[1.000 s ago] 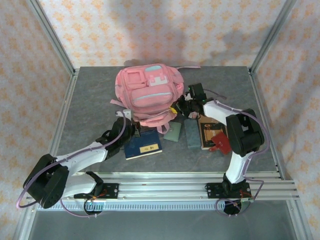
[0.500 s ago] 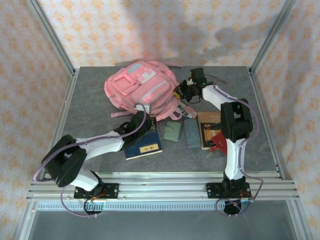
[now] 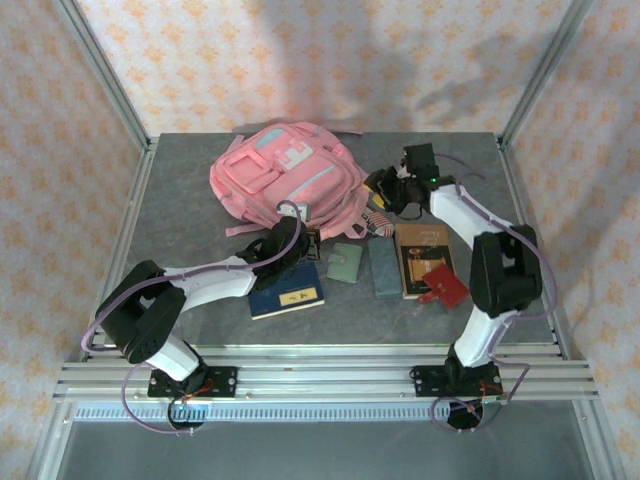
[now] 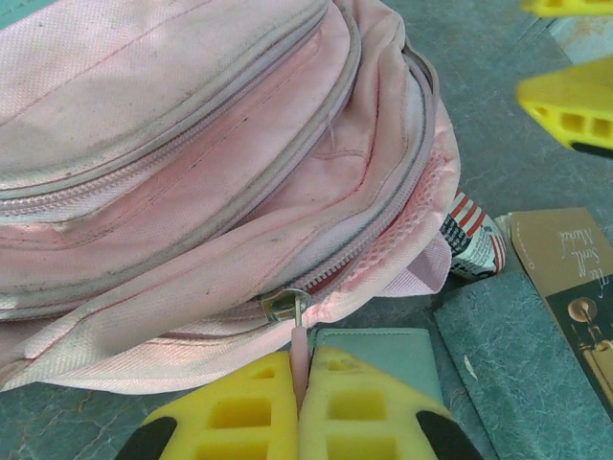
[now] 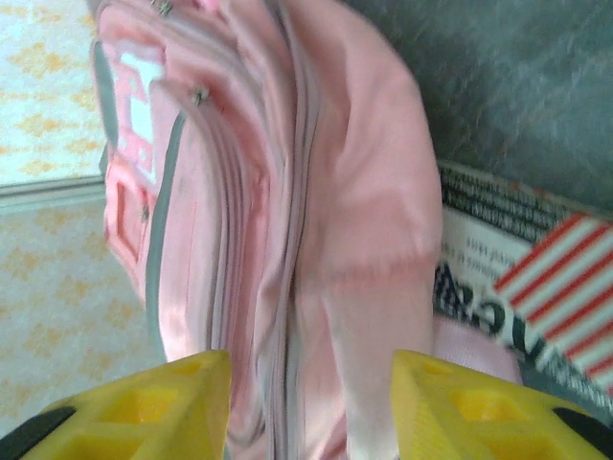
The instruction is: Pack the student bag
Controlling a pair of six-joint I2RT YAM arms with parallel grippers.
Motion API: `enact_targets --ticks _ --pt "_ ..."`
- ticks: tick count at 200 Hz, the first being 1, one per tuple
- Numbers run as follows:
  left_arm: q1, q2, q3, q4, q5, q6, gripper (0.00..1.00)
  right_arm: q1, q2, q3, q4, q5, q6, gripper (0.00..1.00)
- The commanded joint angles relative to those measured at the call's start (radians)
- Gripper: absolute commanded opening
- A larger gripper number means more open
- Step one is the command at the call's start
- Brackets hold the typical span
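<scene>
The student bag [image 3: 283,180], a big pink backpack, lies on its back at the table's far middle. In the left wrist view its main zipper runs along the near edge of the bag [image 4: 211,144]. My left gripper [image 4: 305,356] is shut on the pink zipper pull, just below the metal slider [image 4: 284,305]. In the top view that left gripper [image 3: 290,240] sits at the bag's near side. My right gripper [image 3: 386,190] is at the bag's right side. In its wrist view the right gripper [image 5: 311,402] is open, with the bag's pink fabric [image 5: 316,220] lying between the spread fingers.
Near the bag lie a blue book [image 3: 287,292], a green wallet [image 3: 345,262], a grey-blue case [image 3: 383,267], a brown book [image 3: 424,255] with a red item [image 3: 445,285] on it, and a striped packet [image 3: 378,222] against the bag.
The bag has turned and slid left. My right gripper has opened and let go of the bag. My left arm has moved to the right, still pinching the pull.
</scene>
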Motion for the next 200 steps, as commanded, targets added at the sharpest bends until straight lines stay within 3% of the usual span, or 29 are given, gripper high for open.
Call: enact_targets --ticks 1,37,71,118,139,167,177,200 --pt "-0.013 0.012 0.031 0.065 0.028 0.014 0.0 0.042 -0.077 -0.07 0.066 -0.022 0.025 0.47" --pt "-0.013 0.02 0.033 0.071 0.042 0.01 0.0 0.137 -0.074 -0.111 0.121 -0.027 0.083 0.47" --pt "-0.015 0.018 0.037 0.071 0.044 0.007 0.0 0.218 0.034 -0.058 0.136 -0.036 0.118 0.47" --pt "-0.026 0.018 0.041 0.071 0.046 0.015 0.0 0.263 0.151 0.012 0.125 -0.034 0.152 0.45" --pt "-0.029 0.023 0.039 0.073 0.048 0.016 0.0 0.263 0.176 0.024 0.138 -0.018 0.168 0.34" --pt "-0.029 0.014 0.017 0.071 0.026 0.009 0.0 0.261 0.189 0.03 0.153 -0.005 0.176 0.04" --pt "-0.029 0.006 0.001 0.073 0.011 0.003 0.0 0.259 0.189 0.027 0.157 -0.005 0.175 0.0" --pt "-0.015 -0.023 -0.042 0.065 -0.018 -0.006 0.0 0.248 0.166 0.01 0.163 0.0 0.173 0.0"
